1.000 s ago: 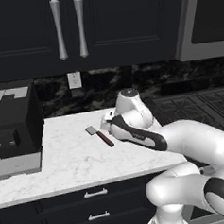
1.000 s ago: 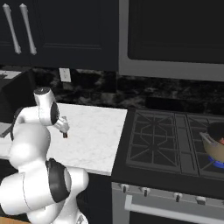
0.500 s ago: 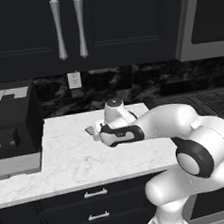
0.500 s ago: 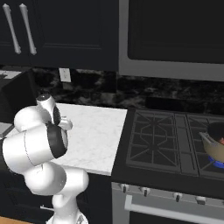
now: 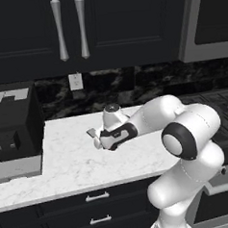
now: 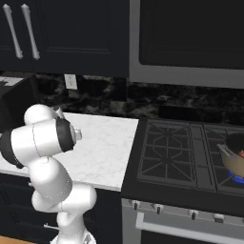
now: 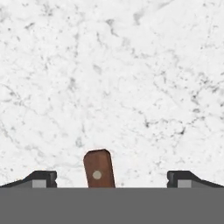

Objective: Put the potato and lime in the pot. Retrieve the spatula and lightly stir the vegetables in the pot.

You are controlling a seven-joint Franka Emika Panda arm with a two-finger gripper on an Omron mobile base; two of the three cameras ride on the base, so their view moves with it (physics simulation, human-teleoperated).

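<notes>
The gripper (image 7: 112, 180) hangs low over the marble counter (image 5: 66, 162), jaws spread wide and holding nothing, the spatula (image 7: 99, 169) handle end lying between them. Its grey head (image 5: 91, 133) pokes out beside the hand, toward the counter's back edge. The pot (image 6: 232, 157) sits on the stove's right burner, something reddish inside; I judge the vegetables loaded, with grasping and stirring left.

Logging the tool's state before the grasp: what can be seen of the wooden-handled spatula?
The brown wooden-handled spatula lies flat on the white marble counter. In the hand view its rounded handle end, with a pale dot, sits between the claw's widely spread fingertips, touching neither. In the left base view its flat grey metal head pokes out beside the wrist.
</notes>
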